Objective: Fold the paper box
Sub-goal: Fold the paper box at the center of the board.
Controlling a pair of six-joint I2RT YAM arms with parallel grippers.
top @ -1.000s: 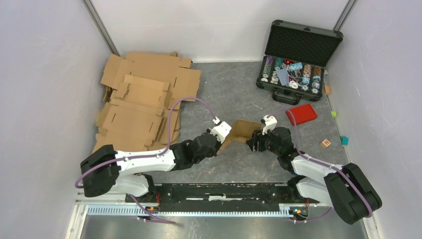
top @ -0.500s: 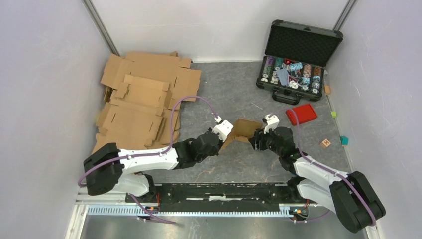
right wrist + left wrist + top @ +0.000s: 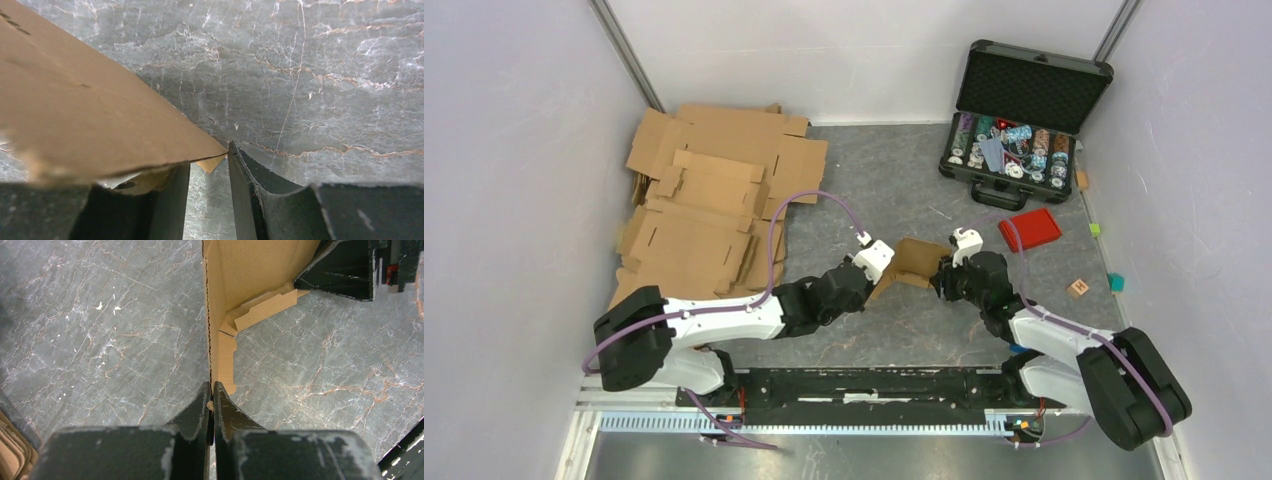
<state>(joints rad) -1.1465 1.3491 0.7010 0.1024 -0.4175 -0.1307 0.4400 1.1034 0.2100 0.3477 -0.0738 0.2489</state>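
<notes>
Far left on my grey marbled tabletop (image 3: 874, 190) sits the heap of large flat brown cardboard sheets (image 3: 709, 200), well clear of the action. My left arm reaches in low toward the middle, and my left end effector (image 3: 212, 392) is clamped tight. In the wrist view its two dark fingers (image 3: 195, 410) pinch the thin lower edge of a wall of the small plain brown paper box (image 3: 914, 262). That wall runs straight up from my fingertips, and a notched flap (image 3: 260, 312) folds off to the right, down onto the stone surface.

The box stands at centre, half formed and open, right between my two wrists. On its right side, my right end effector (image 3: 209, 160) has its jaws parted. A corner of a brown flap (image 3: 90, 115) pokes into the gap and meets the tip of one finger (image 3: 245, 175). The flap covers the other finger, and the jaws are not pressed onto the card.

Further right lies a red rectangular lid (image 3: 1029, 229). Beyond it the open black case (image 3: 1034, 90) sits at the back right corner. A small wooden cube (image 3: 1078, 288) sits near the right wall.
</notes>
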